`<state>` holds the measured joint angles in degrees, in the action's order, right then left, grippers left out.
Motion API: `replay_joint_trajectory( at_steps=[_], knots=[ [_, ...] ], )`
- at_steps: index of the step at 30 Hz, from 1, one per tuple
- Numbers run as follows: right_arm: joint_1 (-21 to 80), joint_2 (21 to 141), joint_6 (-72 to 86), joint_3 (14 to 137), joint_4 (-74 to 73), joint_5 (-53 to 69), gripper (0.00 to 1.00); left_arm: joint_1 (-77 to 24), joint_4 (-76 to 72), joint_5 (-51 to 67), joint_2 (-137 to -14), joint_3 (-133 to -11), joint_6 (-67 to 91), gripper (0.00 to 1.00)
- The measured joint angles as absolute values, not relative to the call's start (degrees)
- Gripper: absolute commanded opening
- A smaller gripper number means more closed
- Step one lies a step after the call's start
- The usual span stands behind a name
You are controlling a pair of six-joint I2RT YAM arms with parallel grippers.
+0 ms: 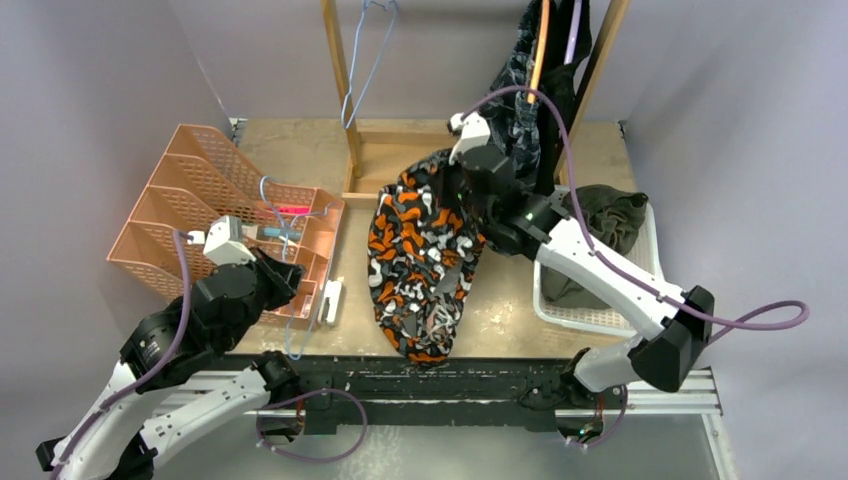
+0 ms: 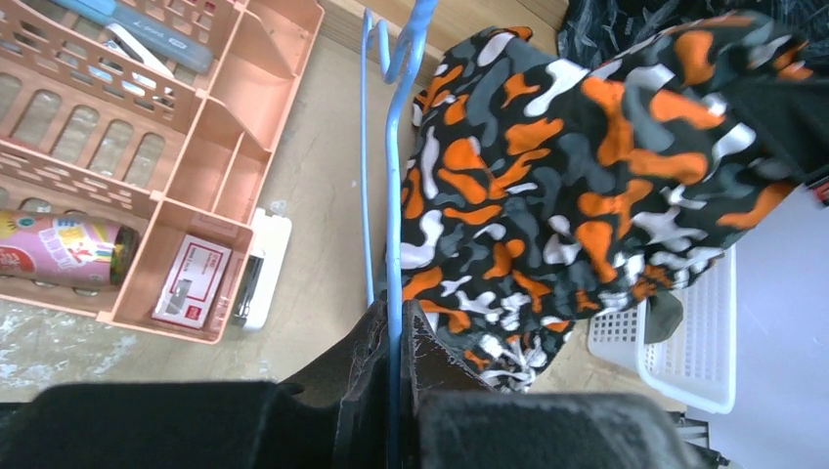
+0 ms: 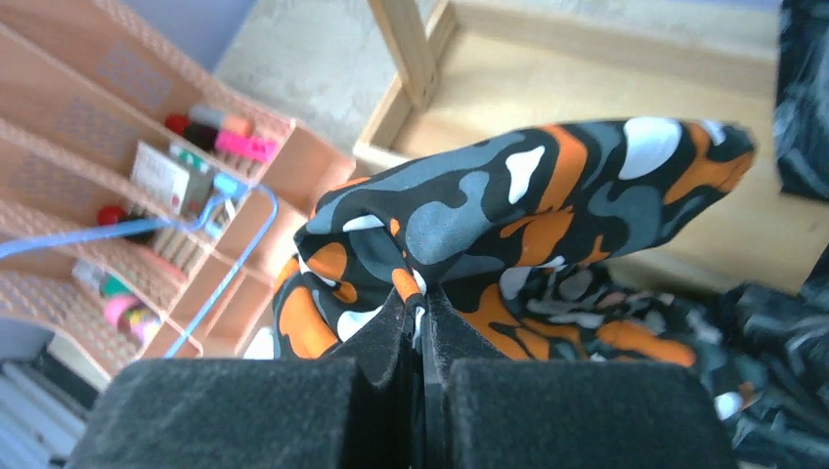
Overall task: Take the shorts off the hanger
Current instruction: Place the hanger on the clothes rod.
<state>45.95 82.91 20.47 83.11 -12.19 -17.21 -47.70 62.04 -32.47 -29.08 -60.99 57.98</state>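
The orange-black-white camouflage shorts (image 1: 420,260) hang in a bunch over the table's middle, and my right gripper (image 1: 466,190) is shut on their top edge. In the right wrist view the pads (image 3: 396,327) pinch a fold of these shorts (image 3: 528,195). My left gripper (image 1: 293,280) is shut on a thin blue wire hanger (image 2: 395,195), which lies to the left of the shorts (image 2: 587,166), over the organizer; the hanger also shows in the right wrist view (image 3: 230,274). Olive green shorts (image 1: 605,215) lie in the white basket (image 1: 590,315). Dark grey-blue camouflage shorts (image 1: 520,80) and black shorts (image 1: 562,95) hang on the rack.
A peach plastic organizer (image 1: 190,190) with pens and small boxes stands at the left, and a white stapler (image 1: 331,298) lies beside it. The wooden rack (image 1: 345,110) stands at the back, with another blue hanger (image 1: 365,60) on it. The basket sits at the right.
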Motion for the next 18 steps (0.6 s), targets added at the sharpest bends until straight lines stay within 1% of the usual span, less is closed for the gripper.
replay_joint_trajectory(
  at_steps=[4, 8, 9, 10, 11, 12, 13, 14, 15, 18],
  knots=[
    [48.6, 79.8, 22.7, 71.6, -9.9, -13.9, 0.00, -47.7, 60.2, -30.7, -29.8, -60.5, 57.9, 0.00],
    [55.0, 83.5, 25.1, 61.5, -10.8, -9.8, 0.00, -47.7, 58.3, -28.7, -30.5, -60.3, 57.5, 0.00],
    [56.4, 85.1, 25.8, 60.1, -11.5, -9.2, 0.03, -47.7, 57.8, -28.3, -30.7, -60.2, 57.5, 0.00],
    [57.5, 86.3, 26.4, 59.2, -12.0, -8.7, 0.10, -47.7, 57.3, -27.8, -31.0, -60.2, 57.4, 0.00],
    [58.5, 87.2, 27.1, 58.5, -12.7, -8.2, 0.24, -47.7, 56.7, -27.3, -31.4, -60.2, 57.4, 0.00],
    [58.9, 87.7, 27.8, 58.3, -13.7, -8.1, 0.41, -47.7, 56.2, -26.7, -31.6, -60.2, 57.4, 0.00],
    [58.9, 87.8, 28.4, 58.3, -14.4, -8.2, 0.50, -47.7, 55.8, -26.2, -31.9, -60.2, 57.4, 0.00],
    [58.8, 87.4, 29.0, 58.3, -14.8, -8.5, 0.56, -47.7, 55.3, -25.5, -32.1, -60.1, 57.4, 0.00],
    [58.6, 86.6, 29.5, 58.4, -15.2, -9.2, 0.58, -47.7, 54.8, -24.8, -32.3, -60.0, 57.3, 0.00],
    [58.3, 82.4, 30.5, 59.0, -16.6, -10.9, 0.62, -47.7, 53.1, -22.6, -32.5, -59.5, 56.8, 0.00]
  ],
)
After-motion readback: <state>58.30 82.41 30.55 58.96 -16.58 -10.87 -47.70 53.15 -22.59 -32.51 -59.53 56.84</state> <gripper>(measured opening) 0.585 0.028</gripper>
